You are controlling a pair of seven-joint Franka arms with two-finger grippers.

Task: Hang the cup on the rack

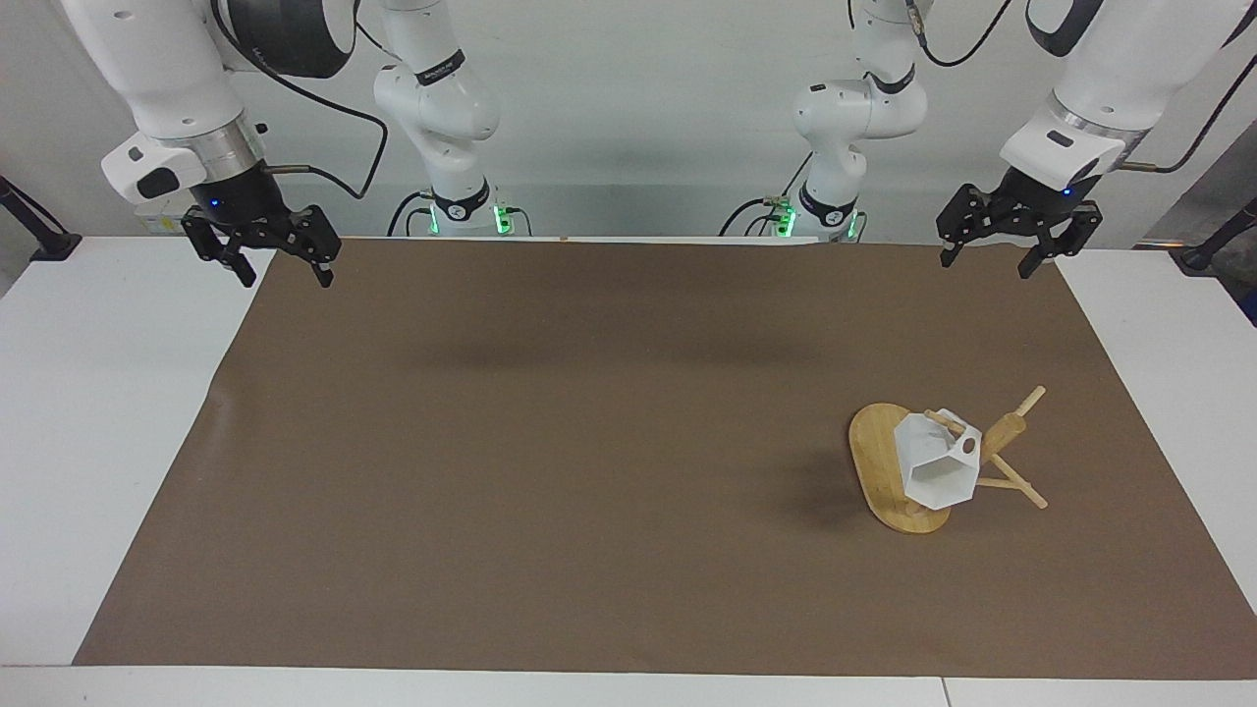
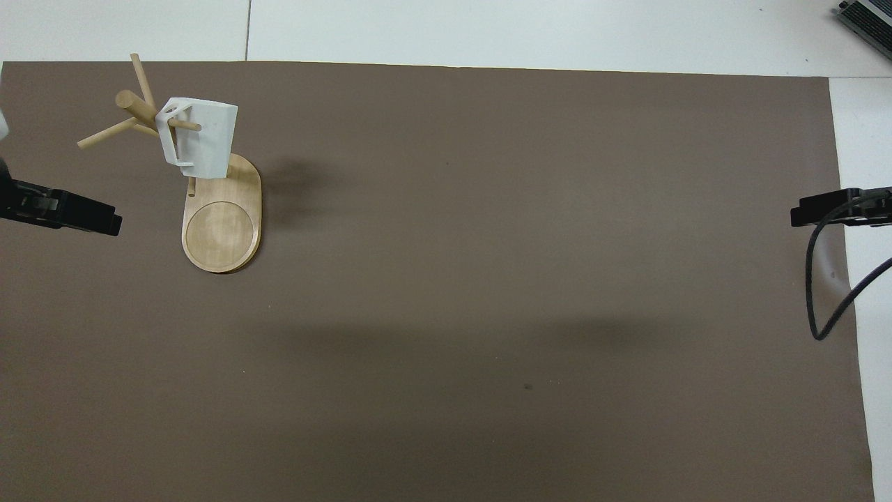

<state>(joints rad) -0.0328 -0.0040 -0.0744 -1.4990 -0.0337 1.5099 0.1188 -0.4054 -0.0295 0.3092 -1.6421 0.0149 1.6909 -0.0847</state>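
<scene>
The white faceted cup (image 1: 938, 464) hangs by its handle on a peg of the bamboo rack (image 1: 1008, 433), which stands on its oval base (image 1: 877, 454) toward the left arm's end of the table. Both show in the overhead view: the cup (image 2: 202, 139) and the rack (image 2: 136, 108). My left gripper (image 1: 992, 262) is open and empty, raised over the brown mat's corner near the robots; it also shows in the overhead view (image 2: 104, 222). My right gripper (image 1: 285, 270) is open and empty, waiting raised over the mat's corner at its own end.
A brown mat (image 1: 589, 442) covers most of the white table (image 1: 98, 412). A black cable (image 2: 826, 279) loops down by the right gripper's finger (image 2: 815, 209). A grey device corner (image 2: 867, 17) shows at the table's edge farthest from the robots.
</scene>
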